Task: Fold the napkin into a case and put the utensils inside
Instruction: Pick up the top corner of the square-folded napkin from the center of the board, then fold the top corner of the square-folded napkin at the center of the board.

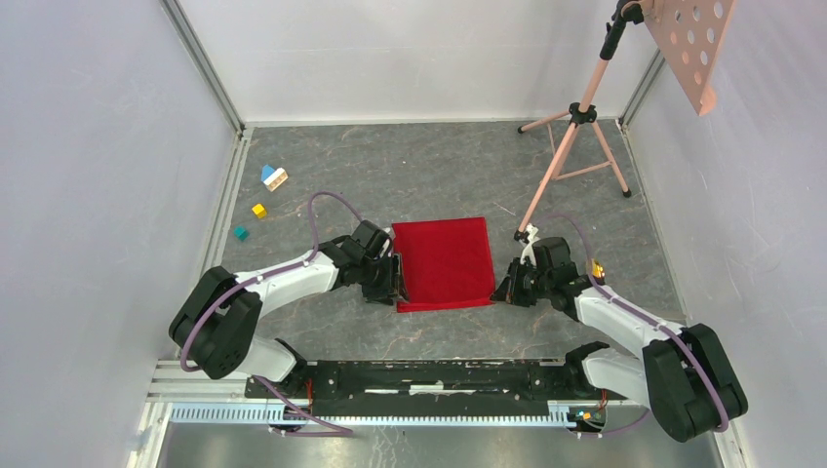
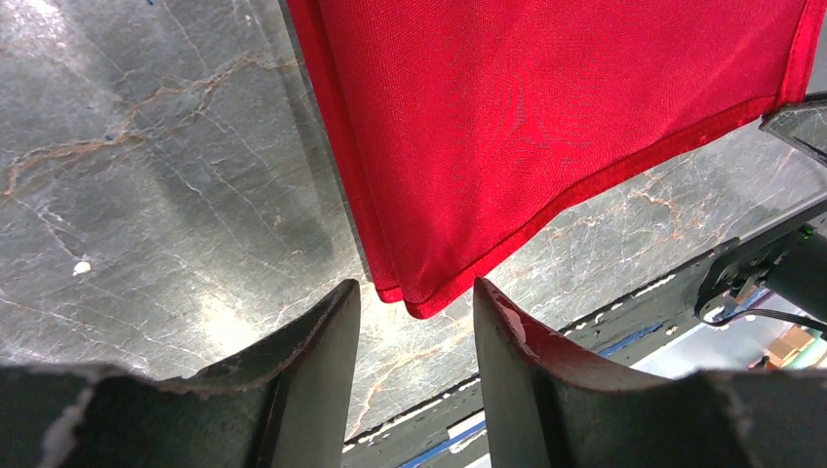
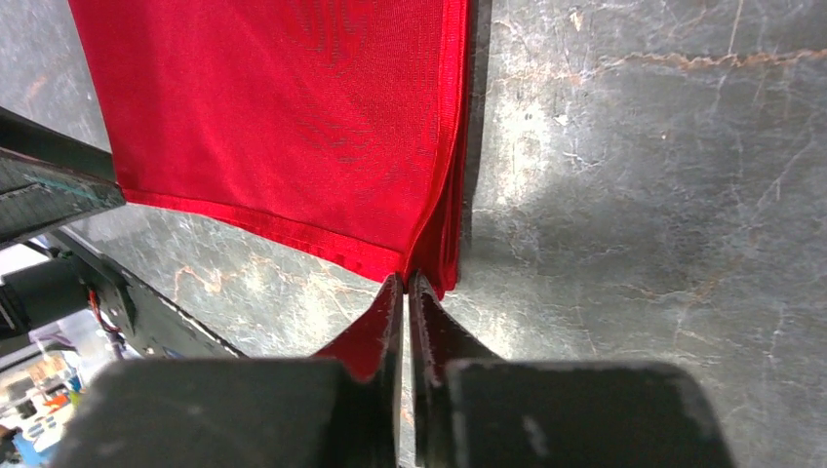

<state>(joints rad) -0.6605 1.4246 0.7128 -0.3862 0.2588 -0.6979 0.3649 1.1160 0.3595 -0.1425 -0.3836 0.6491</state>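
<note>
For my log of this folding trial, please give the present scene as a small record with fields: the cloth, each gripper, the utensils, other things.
napkin: red, folded into a rectangle, lying flat at the middle of the table
left gripper: open, one finger on each side of the napkin's near left corner, not closed on it
right gripper: shut on the napkin's near right corner
utensils: none in view
other things: small toy blocks at far left; pink tripod at far right
</note>
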